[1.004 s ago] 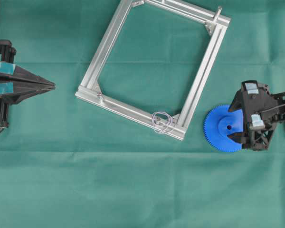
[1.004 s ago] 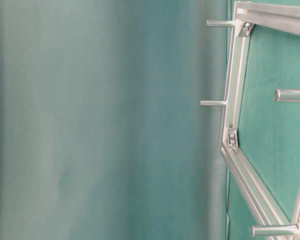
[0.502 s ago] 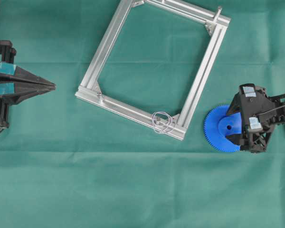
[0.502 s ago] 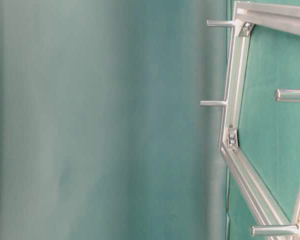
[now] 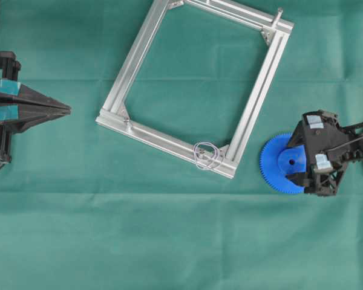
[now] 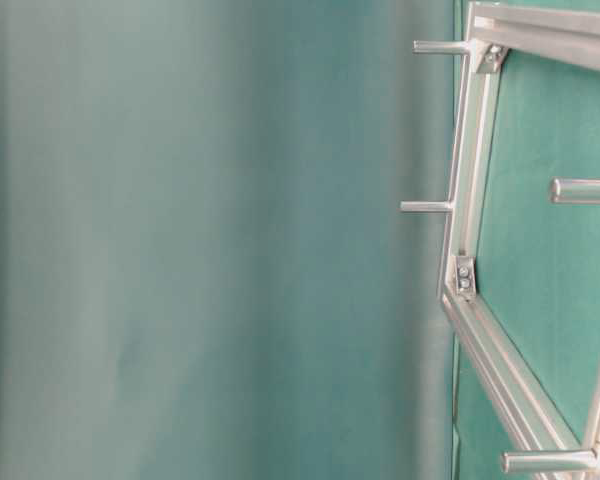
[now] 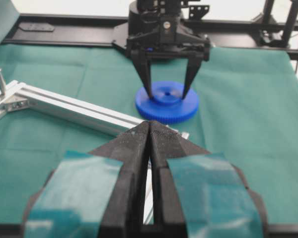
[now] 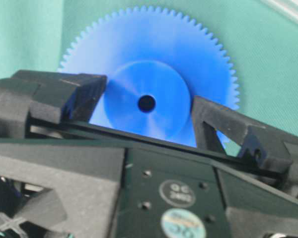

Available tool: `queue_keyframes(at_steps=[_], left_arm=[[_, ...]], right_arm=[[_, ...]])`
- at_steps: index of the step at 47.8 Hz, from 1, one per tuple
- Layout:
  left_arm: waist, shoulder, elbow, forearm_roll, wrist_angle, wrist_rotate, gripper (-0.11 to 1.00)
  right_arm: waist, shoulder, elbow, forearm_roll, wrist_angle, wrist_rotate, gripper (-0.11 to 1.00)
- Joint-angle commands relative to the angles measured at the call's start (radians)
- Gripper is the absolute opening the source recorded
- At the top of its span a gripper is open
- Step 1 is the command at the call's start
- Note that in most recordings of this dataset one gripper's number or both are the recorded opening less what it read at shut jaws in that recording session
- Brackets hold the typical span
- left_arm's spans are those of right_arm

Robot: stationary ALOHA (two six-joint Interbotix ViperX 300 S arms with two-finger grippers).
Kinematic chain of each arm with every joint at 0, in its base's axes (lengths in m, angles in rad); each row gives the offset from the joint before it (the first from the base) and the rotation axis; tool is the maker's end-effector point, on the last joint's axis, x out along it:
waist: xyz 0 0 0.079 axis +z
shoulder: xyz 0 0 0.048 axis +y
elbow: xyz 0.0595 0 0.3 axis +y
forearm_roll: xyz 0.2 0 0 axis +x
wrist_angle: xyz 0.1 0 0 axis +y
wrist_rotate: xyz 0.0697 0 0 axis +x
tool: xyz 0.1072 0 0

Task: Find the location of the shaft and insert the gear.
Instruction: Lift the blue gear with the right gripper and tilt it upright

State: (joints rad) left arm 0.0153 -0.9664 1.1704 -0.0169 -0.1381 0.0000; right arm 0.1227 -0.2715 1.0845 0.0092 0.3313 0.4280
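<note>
At the left edge of the overhead view the left gripper is held high and level over the green cloth, its tip aimed at the aluminium frame; its arm is cut off by the picture's edge, and its fingers are pressed together on nothing. On the frame's near rail, by the lower right corner, wire loops circle the shaft, which is too small to make out clearly. Just right of that corner the gear lies flat on the cloth. The right gripper tilts down over it, hiding the disc's right part, its fingers spread wide on either side of the raised hub; whether they touch the gear cannot be told.
</note>
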Motion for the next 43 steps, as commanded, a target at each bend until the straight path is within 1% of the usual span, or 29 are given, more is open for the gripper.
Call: queue_keyframes(at_steps=[1,27,30,36,43], left_arm=[[0.003,0.005,-0.028,-0.002,-0.005,0.0,0.01],[0.003,0.002,-0.028,-0.002,-0.005,-0.002,0.01],[0.003,0.002,-0.029,-0.002,-0.005,0.0,0.01],[0.003,0.002,-0.028,-0.002,-0.005,-0.002,0.01],[0.003,0.002,-0.029,-0.002,-0.005,-0.002,0.01]], right_arm=[[0.012,-0.002,-0.002,0.005,0.003,0.009,0.91],[0.014,-0.002,0.002,0.003,0.005,0.014,0.9],[0.012,-0.002,0.0,0.003,0.005,0.014,0.86],[0.014,-0.002,-0.002,0.002,0.005,0.014,0.7],[0.014,-0.002,-0.003,0.002,0.009,0.014,0.7]])
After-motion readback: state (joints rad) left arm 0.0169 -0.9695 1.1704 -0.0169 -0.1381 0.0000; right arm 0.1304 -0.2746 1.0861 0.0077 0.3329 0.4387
